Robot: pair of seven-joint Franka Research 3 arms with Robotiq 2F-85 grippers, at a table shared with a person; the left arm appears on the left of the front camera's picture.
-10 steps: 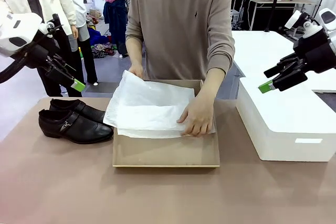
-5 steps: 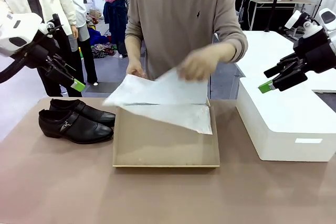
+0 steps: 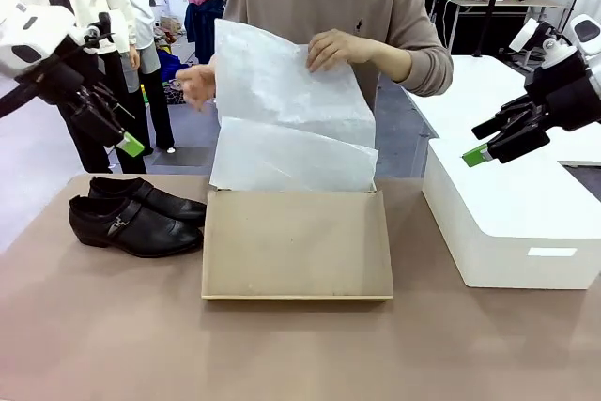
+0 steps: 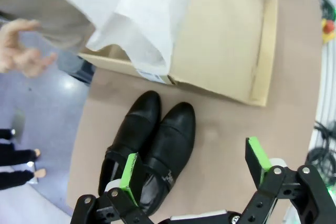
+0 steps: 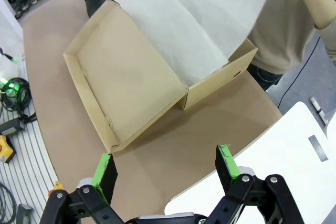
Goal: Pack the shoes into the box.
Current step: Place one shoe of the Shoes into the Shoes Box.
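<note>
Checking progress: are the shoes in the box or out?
Out. Both shoes stand side by side on the table, left of the box.

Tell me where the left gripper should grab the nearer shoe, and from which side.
Probably the nearer shoe at its heel-end opening, from above: one finger of the left gripper inside, one on the outer wall. The other shoe lies against its far side, and the glossy toe tapers.

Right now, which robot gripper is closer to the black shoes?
Left. The left gripper hangs open above the shoes at the table's left end; the right gripper hovers over the white block, beyond the box.
</note>
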